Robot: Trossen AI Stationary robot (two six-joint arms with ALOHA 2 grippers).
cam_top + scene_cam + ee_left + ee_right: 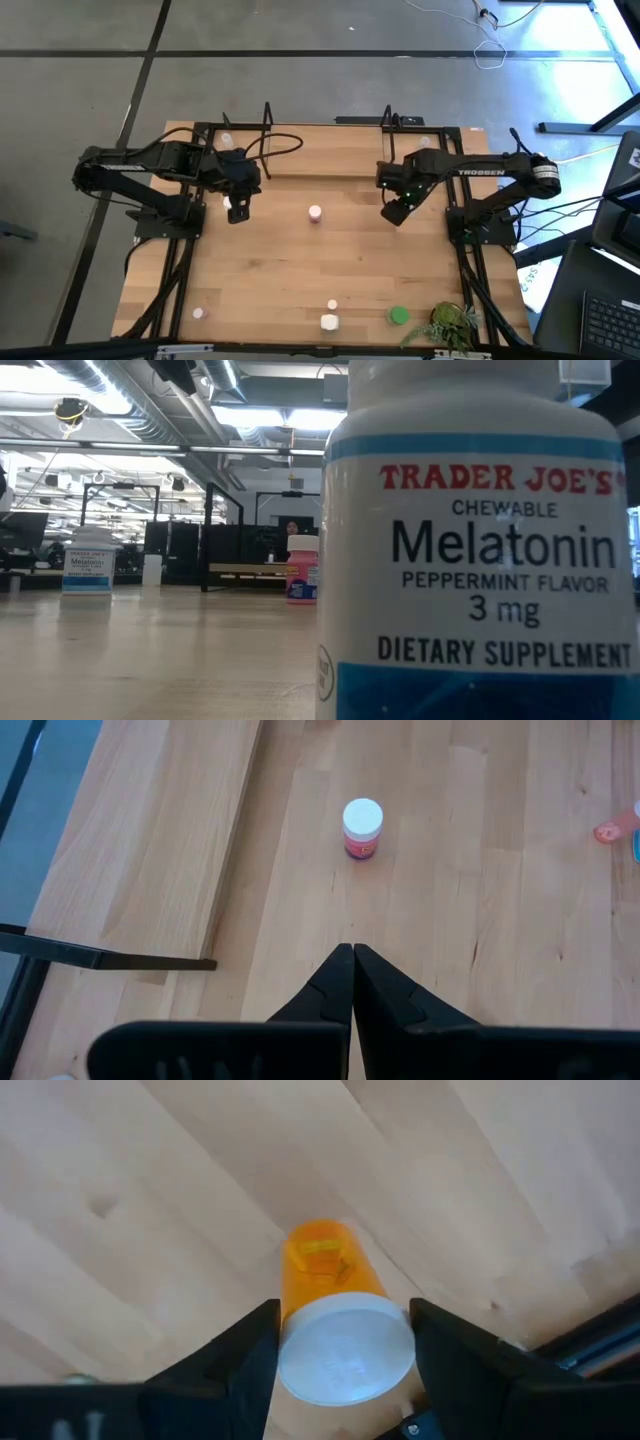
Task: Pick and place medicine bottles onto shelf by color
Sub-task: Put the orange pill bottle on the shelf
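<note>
Bottles are being seen scattered over the wooden table (300, 280). An orange pill bottle with a white cap (335, 1325) is being clamped between the two fingers of the right gripper (345, 1350), which is being held well above the tabletop near the shelf (330, 160) at the far edge. The left gripper (353, 982) is being kept pressed together with nothing in it, its fingertips touching, beside the shelf's left part. A pink bottle with a white cap (362, 828) is being left upright on the table ahead of that gripper, between the two arms. Near the front edge, a white bottle (329, 322) and a green-capped bottle (399, 316) are being left standing beside a leafy plant (452, 324). In the low view, a melatonin bottle (480, 550) is being shown close up.
</note>
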